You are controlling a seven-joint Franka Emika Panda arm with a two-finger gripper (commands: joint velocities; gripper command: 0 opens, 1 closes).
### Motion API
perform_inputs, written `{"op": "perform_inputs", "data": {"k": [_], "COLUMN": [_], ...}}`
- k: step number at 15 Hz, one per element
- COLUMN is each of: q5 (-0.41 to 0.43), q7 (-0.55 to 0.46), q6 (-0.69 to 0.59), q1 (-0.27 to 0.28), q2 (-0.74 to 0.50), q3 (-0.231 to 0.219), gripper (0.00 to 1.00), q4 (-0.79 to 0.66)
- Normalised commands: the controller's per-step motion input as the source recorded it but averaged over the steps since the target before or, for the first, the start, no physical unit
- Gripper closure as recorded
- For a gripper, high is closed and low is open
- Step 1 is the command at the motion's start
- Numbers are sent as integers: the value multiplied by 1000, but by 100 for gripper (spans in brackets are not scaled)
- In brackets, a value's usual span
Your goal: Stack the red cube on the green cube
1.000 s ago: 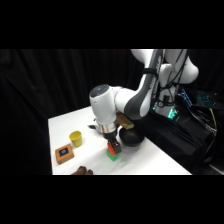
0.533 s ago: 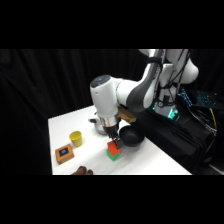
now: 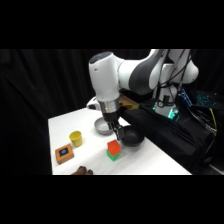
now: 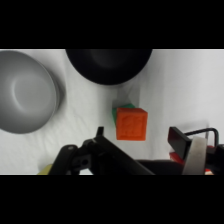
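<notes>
White surface (image 3: 150,162) under dark drapes carries the small orange-red cube (image 3: 113,146), sitting on the bright green cube (image 3: 113,155). My hand (image 3: 116,131) hangs just above, empty, its fingers spread apart. I judge the stack done; next I lift clear. A black bowl (image 3: 132,137) sits right, a grey bowl (image 3: 103,126) farther.

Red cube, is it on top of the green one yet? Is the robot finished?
Looks done: the red cube sits on top of the green cube, which peeks out beneath it. The gripper hangs above and beside the stack, holding nothing. Nothing seems left except moving the arm away.
</notes>
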Motion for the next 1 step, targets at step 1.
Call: {"op": "perform_inputs", "data": {"k": [1], "q5": [71], "q7": [0], "q6": [-335], "q1": [-22], "q2": [-244], "q3": [22], "gripper": [0], "q4": [51]}}
